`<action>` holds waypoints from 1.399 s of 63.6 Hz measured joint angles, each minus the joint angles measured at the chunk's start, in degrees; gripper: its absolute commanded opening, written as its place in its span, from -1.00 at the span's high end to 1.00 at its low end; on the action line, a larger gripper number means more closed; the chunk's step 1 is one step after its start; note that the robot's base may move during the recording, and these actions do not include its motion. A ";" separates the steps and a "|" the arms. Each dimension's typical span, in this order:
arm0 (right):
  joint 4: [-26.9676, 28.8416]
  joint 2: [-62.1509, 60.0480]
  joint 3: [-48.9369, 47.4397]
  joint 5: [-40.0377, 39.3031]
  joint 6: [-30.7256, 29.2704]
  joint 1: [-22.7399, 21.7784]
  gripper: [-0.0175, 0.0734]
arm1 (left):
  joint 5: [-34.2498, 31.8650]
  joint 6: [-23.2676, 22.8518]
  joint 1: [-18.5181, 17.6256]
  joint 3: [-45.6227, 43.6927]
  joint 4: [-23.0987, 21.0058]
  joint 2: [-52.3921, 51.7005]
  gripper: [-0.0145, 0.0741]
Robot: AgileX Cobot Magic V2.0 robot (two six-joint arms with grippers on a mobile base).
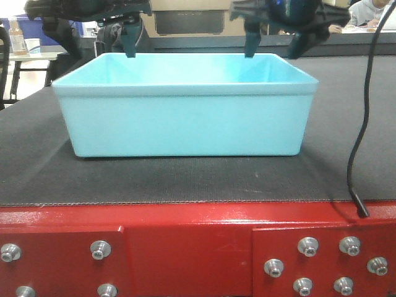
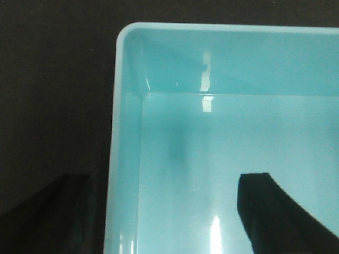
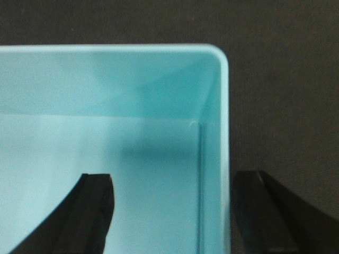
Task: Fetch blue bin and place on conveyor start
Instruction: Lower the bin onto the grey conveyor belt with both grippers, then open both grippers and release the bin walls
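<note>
Front-facing view: a black cable [image 1: 357,130] hangs down at the right and curls onto the belt, its end lying near the red frame, beside the tub but apart from it. Behind the belt stand a dark machine panel and, far left, a table [image 1: 31,57] with a bottle [image 1: 17,38] on it; a person [image 1: 371,13] sits at the upper right. Nothing lies on the belt between the tub and the red edge.

The blue bin [image 1: 185,120] sits upright, open side up, on the conveyor start [image 1: 185,179], its base flat on the black textured belt a little back from the red bolted frame. Its long axis runs left to right, parallel with the red edge, and one long wall faces this camera. It looks empty.

Both arms hang over the far rim. The left claw [image 2: 167,211] is spread, with one finger outside the short wall over the belt and the other finger [image 2: 270,211] inside over the tub floor; the wall stands between them, and neither finger presses on it. The right claw [image 3: 169,211] is likewise spread astride the opposite short wall, one finger [image 3: 90,211] inside and one outside. In the front view their tips [image 1: 130,46] reach about to rim height at the far side; whether they touch the rim cannot be told.
</note>
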 measured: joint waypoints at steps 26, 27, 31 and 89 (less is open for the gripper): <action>-0.49 -10.47 -0.19 1.78 -1.33 0.00 0.97 | 2.81 4.21 -0.21 -0.21 -5.16 -9.49 0.91; -0.36 -10.82 -0.19 1.78 -1.77 0.00 0.97 | 2.81 5.02 -0.21 -0.21 -5.84 -9.85 0.91; 0.31 -12.19 -0.19 2.37 -4.68 0.00 0.98 | 2.81 9.32 -0.21 -0.21 -10.09 -11.18 0.91; 12.05 -42.17 43.62 -33.81 -20.61 0.36 0.98 | -44.35 26.02 -0.33 51.18 -27.88 -46.38 0.91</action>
